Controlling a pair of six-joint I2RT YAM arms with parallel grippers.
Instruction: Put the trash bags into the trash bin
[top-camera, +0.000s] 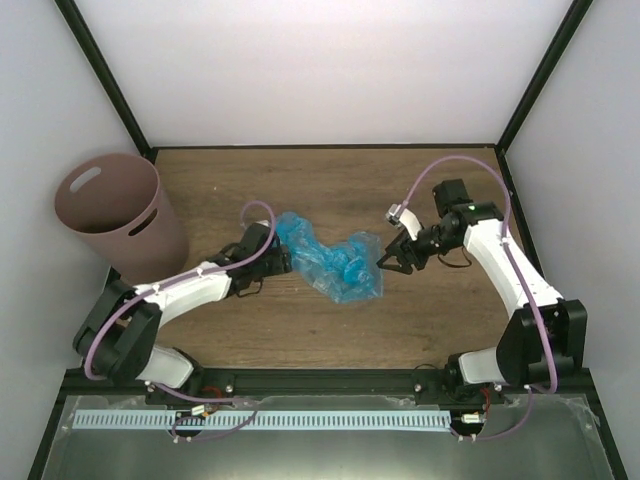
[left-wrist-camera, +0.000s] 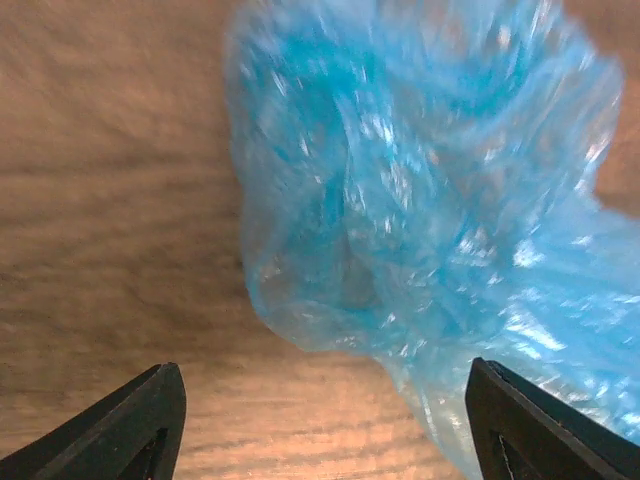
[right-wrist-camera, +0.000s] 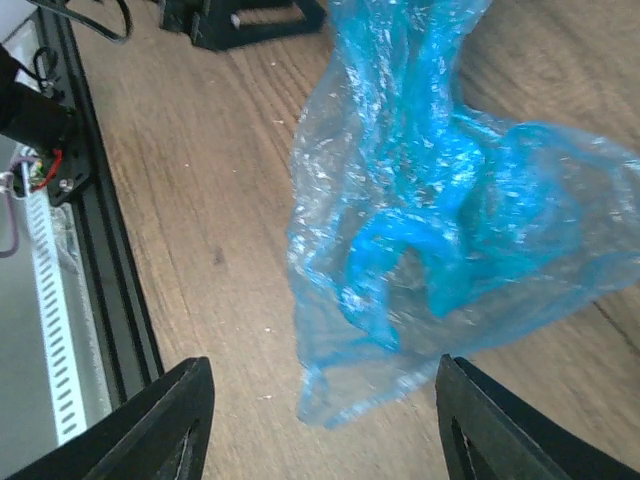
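Note:
The crinkly light-blue trash bag (top-camera: 330, 260) lies bunched on the wooden table (top-camera: 430, 320) near the middle. My left gripper (top-camera: 282, 262) is open at the bag's left end; in the left wrist view the bag (left-wrist-camera: 430, 200) lies just ahead of the spread fingers (left-wrist-camera: 130, 425). My right gripper (top-camera: 385, 262) is open at the bag's right end; in the right wrist view the bag (right-wrist-camera: 440, 210) lies ahead and between the spread fingers (right-wrist-camera: 170, 425). Neither gripper holds anything. The mauve-brown trash bin (top-camera: 125, 215) stands upright at the far left.
White walls with black frame posts (top-camera: 105, 75) enclose the table. A black rail (top-camera: 330, 380) and a metal tray (top-camera: 320, 425) run along the near edge, behind the arm bases. The left arm's base (right-wrist-camera: 240, 20) shows in the right wrist view.

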